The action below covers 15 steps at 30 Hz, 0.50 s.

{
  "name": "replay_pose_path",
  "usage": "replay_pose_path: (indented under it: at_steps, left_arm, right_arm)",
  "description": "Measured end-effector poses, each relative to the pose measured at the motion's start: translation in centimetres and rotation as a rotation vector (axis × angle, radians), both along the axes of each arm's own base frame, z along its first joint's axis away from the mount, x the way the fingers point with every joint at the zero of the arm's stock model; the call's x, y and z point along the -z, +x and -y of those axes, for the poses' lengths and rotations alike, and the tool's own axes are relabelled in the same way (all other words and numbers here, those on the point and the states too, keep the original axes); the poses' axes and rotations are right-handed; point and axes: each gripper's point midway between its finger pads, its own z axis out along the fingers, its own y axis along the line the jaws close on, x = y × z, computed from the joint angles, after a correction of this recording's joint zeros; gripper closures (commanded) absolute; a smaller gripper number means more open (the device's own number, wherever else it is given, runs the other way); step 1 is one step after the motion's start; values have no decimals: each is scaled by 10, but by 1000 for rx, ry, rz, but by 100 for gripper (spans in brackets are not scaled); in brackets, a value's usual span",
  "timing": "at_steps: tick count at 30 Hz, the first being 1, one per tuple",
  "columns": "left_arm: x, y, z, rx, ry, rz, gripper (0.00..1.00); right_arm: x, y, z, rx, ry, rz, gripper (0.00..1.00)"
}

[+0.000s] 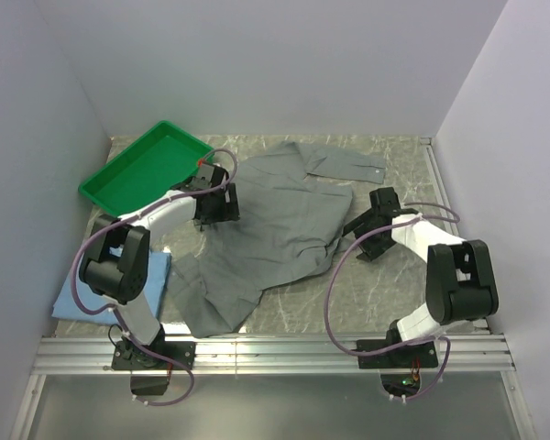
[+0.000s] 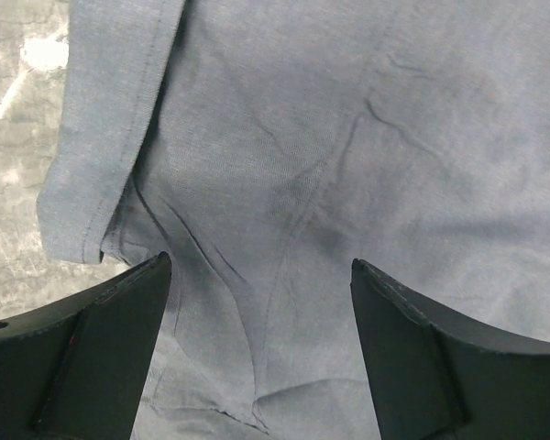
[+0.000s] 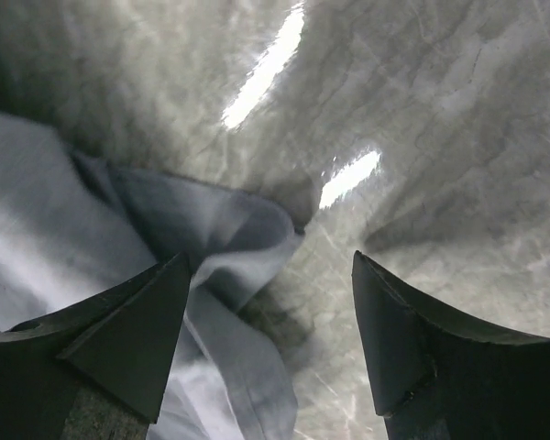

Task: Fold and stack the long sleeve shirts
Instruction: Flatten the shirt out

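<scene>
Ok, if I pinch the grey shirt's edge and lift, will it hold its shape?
Probably floppy: the grey shirt lies creased, its edge curling in soft folds. Likely light, yet it sprawls wide, so one pinch by the right gripper may lift only a corner.

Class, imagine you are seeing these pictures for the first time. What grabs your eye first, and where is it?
A crumpled grey shirt sprawls across the middle of the table, the open left claw over its left edge and the open right claw at its right. A bright green tray sits in the far left corner, and a light blue shirt lies at the near left.
</scene>
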Motion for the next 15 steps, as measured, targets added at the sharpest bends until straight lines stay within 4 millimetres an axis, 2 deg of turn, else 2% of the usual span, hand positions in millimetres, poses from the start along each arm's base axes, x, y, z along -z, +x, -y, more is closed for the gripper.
replay_pose_path:
  at_steps: [2, 8, 9, 11, 12, 14, 15]
  left_arm:
    - [3, 0, -1, -8, 8, -5, 15]
    - [14, 0, -6, -26, 33, -23, 15]
    - [16, 0, -7, -28, 38, -27, 16]
    - [20, 0, -8, -32, 48, -34, 16]
    - [22, -1, -9, -34, 53, -38, 16]
    - [26, -1, -10, -36, 60, -45, 17]
    - [27, -1, -11, -37, 64, -48, 17]
  right_arm:
    - [6, 1, -2, 15, 13, -19, 24]
    - [8, 5, -7, 34, 48, -18, 40]
    - [9, 6, -8, 33, 55, -17, 49]
    - [10, 7, -9, 33, 56, -17, 58]
    - [12, 7, -9, 33, 57, -21, 69]
    - [13, 6, -9, 29, 55, -24, 79]
    - [13, 6, -9, 28, 54, -26, 88]
